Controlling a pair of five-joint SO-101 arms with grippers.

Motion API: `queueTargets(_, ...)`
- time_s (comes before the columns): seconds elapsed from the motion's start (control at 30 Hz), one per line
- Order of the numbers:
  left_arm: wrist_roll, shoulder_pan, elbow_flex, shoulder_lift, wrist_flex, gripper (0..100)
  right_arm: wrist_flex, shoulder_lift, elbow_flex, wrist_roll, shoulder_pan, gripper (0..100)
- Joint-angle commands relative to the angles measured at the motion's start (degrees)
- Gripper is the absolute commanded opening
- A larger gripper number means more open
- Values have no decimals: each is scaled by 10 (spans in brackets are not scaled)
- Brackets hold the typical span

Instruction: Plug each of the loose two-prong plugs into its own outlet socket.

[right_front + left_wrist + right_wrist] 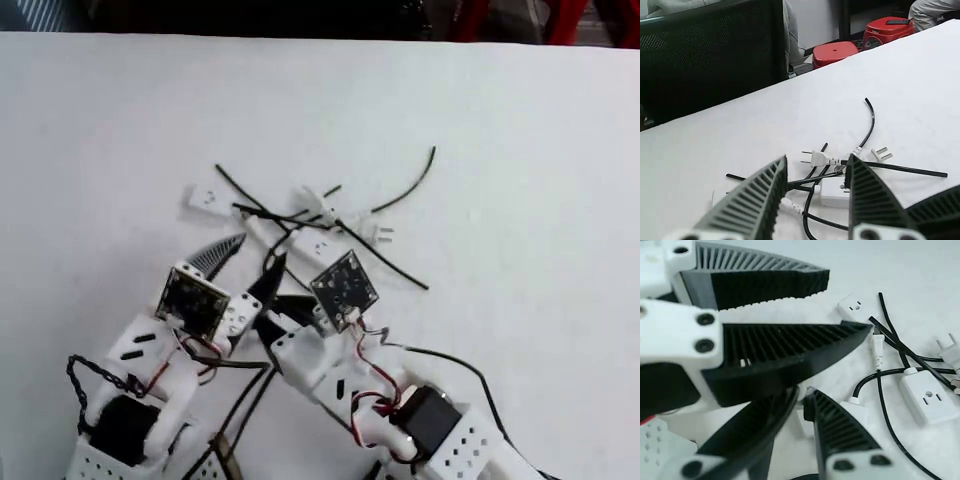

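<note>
We see 3 white outlet sockets on the white table (520,110), tangled in loose black cords (410,186). The central outlet socket (320,246) (834,193) (927,399) lies flat with its slots facing up. The second outlet socket (205,198) (852,306) lies well apart from it, on the far side of the left arm's fingers.

We count 3 loose two-prong plugs near the central outlet socket, none plugged in. The first plug (317,205) (817,159) (950,347) lies just beyond the socket. The second plug (380,233) (880,154) lies just beside it, with bare prongs pointing away from the tangle. A cord crosses the table between this plug and the socket.

The left gripper (258,252) (817,162) stands wide open on the near side of the central outlet socket and holds nothing. In its wrist view we see the socket and the first plug framed between its ribbed fingers (757,200).

The right gripper (802,392) sits further back from the central outlet socket, close beside the left arm's fingers. Its fingers (840,432) are a little apart with a narrow gap at the tips, and we see no plug or cord in its grasp.
</note>
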Motion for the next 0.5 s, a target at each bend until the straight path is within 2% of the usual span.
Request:
queueTargets(0.0,-7,-36,-22,-4,3,200,0,-10,-4,-3,-1,16)
queueTargets(0.1,-7,-87,-22,-3,3,200,0,-10,-4,-3,10,16)
queueTargets(0.27,-8,-195,-23,-1,13,200,-3,-5,-4,-3,96,16)
queueTargets(0.47,-38,-207,-25,0,74,200,-4,-5,-3,-8,180,16)
